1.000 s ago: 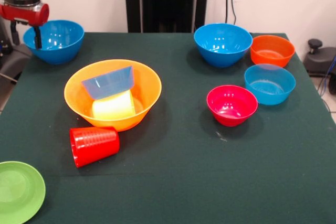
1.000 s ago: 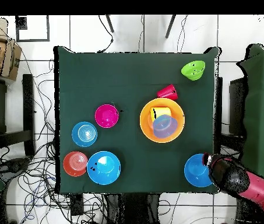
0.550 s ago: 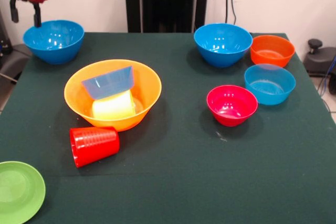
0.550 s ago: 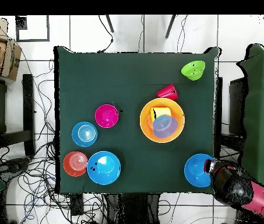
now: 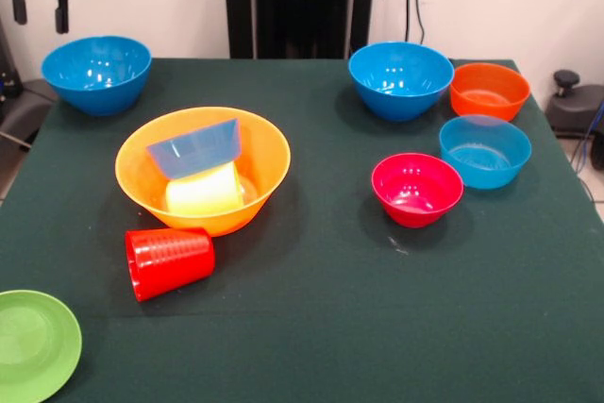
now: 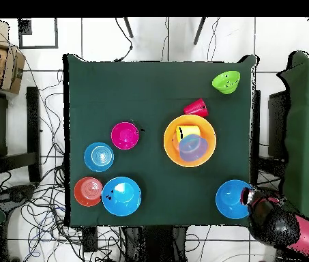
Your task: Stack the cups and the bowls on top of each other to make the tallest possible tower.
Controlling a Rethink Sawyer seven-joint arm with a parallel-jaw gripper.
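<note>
The gripper has risen clear of the deep blue bowl just below it, leaving it unmoved, so the tower gains nothing. The arm hangs over the table's corner, its two fingers apart and empty. The big yellow-orange bowl, with yellow cup and pale blue bowl tipped inside, lies well off; the red cup lies beyond.

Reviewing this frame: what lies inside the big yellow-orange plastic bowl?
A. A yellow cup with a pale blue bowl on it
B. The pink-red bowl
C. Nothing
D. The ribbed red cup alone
A: the big yellow-orange plastic bowl holds the yellow plastic cup with a pale translucent blue bowl tilted on it.
</note>
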